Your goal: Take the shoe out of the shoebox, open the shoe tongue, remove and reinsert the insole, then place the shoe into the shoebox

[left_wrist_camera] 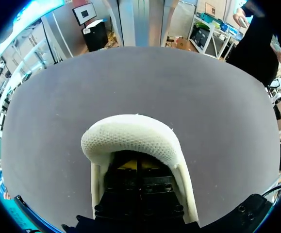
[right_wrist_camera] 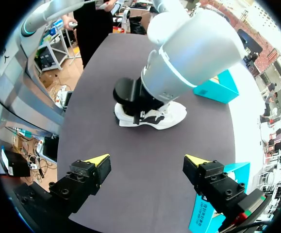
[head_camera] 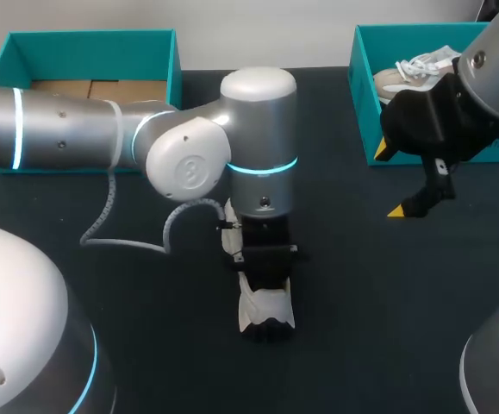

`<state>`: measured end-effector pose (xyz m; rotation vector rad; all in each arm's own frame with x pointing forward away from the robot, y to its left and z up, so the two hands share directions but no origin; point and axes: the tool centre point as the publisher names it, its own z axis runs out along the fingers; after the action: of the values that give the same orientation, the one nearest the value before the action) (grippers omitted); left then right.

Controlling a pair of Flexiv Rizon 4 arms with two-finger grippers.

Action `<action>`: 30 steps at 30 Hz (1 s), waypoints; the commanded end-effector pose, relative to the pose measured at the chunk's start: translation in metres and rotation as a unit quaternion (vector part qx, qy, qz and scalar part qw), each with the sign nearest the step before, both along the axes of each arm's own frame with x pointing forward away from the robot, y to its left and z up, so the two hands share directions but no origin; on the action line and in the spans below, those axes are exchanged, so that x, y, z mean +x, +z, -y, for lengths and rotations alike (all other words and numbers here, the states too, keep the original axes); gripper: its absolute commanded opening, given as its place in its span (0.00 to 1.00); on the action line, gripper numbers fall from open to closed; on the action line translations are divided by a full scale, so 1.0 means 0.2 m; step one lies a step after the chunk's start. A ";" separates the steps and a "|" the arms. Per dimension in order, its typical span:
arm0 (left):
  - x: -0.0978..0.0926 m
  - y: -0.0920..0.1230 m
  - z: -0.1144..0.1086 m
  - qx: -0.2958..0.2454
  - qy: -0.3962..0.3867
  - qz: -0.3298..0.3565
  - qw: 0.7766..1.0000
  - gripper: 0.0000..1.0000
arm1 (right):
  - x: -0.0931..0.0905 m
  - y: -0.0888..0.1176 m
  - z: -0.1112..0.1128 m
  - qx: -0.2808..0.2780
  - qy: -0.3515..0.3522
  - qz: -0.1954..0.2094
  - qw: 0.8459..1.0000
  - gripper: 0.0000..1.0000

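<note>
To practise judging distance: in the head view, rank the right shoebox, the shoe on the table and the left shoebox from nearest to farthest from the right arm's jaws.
1. right shoebox, just behind, at the right edge.
2. shoe on the table, at the middle.
3. left shoebox, far left corner.

shoe (head_camera: 266, 309) mostly hidden under left arm (head_camera: 262, 129) wrist; second shoe (head_camera: 408, 73) in right shoebox (head_camera: 363, 108) partly behind right arm (head_camera: 456, 116).

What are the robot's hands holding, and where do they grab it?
The right hand is open and holds nothing. The left hand is down in the opening of the white shoe; whether it pinches any part cannot be told.
</note>
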<state>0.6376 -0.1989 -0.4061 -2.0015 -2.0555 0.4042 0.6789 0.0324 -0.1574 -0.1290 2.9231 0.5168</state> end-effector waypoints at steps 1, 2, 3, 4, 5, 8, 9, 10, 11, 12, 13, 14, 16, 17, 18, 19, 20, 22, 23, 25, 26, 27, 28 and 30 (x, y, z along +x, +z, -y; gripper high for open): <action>0.03 0.02 -0.02 -0.002 0.006 0.007 1.000 0.00 | 0.01 0.00 -0.01 -0.002 0.000 -0.003 1.000 1.00; 0.04 0.05 -0.03 -0.004 0.008 0.009 1.000 0.00 | 0.01 0.00 -0.01 -0.002 0.000 -0.003 1.000 1.00; 0.05 0.07 -0.04 -0.006 0.012 0.016 1.000 0.00 | 0.01 0.00 -0.01 -0.002 0.000 -0.003 1.000 1.00; 0.06 0.10 -0.05 -0.008 0.017 0.026 0.999 0.00 | 0.01 0.00 -0.01 -0.002 0.000 -0.003 1.000 1.00; 0.08 0.11 -0.06 -0.007 0.022 0.035 0.999 0.00 | 0.01 0.00 -0.01 -0.002 0.000 -0.003 1.000 1.00; 0.13 0.15 -0.06 -0.014 0.038 0.071 0.997 0.00 | 0.01 0.00 -0.01 -0.002 0.000 -0.003 1.000 1.00; 0.15 0.15 -0.06 -0.017 0.044 0.080 0.996 0.00 | 0.01 0.00 -0.01 -0.002 0.000 -0.003 1.000 1.00; 0.17 0.14 -0.06 -0.016 0.049 0.084 0.995 0.00 | 0.01 0.00 -0.01 -0.002 0.000 -0.003 1.000 1.00; 0.18 0.13 -0.05 -0.012 0.050 0.093 0.994 0.00 | 0.01 0.00 -0.01 -0.002 0.000 -0.003 1.000 1.00; 0.19 0.11 -0.04 -0.015 0.056 0.094 0.994 0.00 | 0.01 0.00 -0.01 -0.002 0.000 -0.003 1.000 1.00; 0.20 0.09 -0.04 -0.012 0.057 0.100 0.993 0.00 | 0.01 0.00 -0.01 -0.002 0.000 -0.003 1.000 1.00; 0.21 0.07 -0.03 -0.006 0.057 0.101 0.993 0.00 | 0.01 0.00 -0.01 -0.002 0.000 -0.003 1.000 1.00; 0.22 0.04 -0.03 -0.001 0.059 0.116 0.992 0.00 | 0.01 0.00 -0.01 -0.002 0.000 -0.003 1.000 1.00; 0.22 0.03 -0.03 -0.003 0.060 0.116 0.991 0.00 | 0.01 0.00 -0.01 -0.002 0.000 -0.003 1.000 1.00; 0.22 0.03 -0.03 -0.004 0.062 0.125 0.990 0.00 | 0.01 0.00 -0.01 -0.002 0.000 -0.003 1.000 1.00; 0.22 0.02 -0.03 0.003 0.057 0.142 0.988 0.00 | 0.01 0.00 -0.01 -0.002 0.000 -0.003 1.000 1.00; 0.21 0.02 -0.03 0.001 0.058 0.144 0.988 0.00 | 0.01 0.00 -0.01 -0.002 0.000 -0.003 1.000 1.00; 0.21 0.04 -0.04 -0.001 0.058 0.161 0.985 0.00 | 0.01 0.00 -0.01 -0.002 0.000 -0.003 1.000 1.00; 0.22 0.07 -0.04 -0.007 0.062 0.169 0.984 0.00 | 0.01 0.00 -0.01 -0.002 0.000 -0.003 1.000 1.00; 0.23 0.12 -0.05 -0.013 0.066 0.182 0.981 0.00 | 0.01 0.00 -0.01 -0.002 0.000 -0.003 1.000 1.00; 0.24 0.15 -0.06 -0.017 0.069 0.191 0.979 0.00 | 0.01 0.00 -0.01 -0.002 0.000 -0.003 1.000 1.00; 0.24 0.18 -0.06 -0.017 0.070 0.201 0.977 0.00 | 0.01 0.00 -0.01 -0.002 0.000 -0.003 1.000 1.00; 0.25 0.20 -0.07 -0.020 0.074 0.213 0.974 0.00 | 0.01 0.00 -0.01 -0.002 0.000 -0.003 1.000 1.00; 0.28 0.25 -0.07 -0.027 0.078 0.231 0.970 0.00 | 0.01 0.00 -0.01 -0.002 0.000 -0.003 1.000 1.00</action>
<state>0.6987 -0.2004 -0.3791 -2.0983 -2.4635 0.0594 0.6788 0.0324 -0.1576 -0.1289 2.9229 0.5169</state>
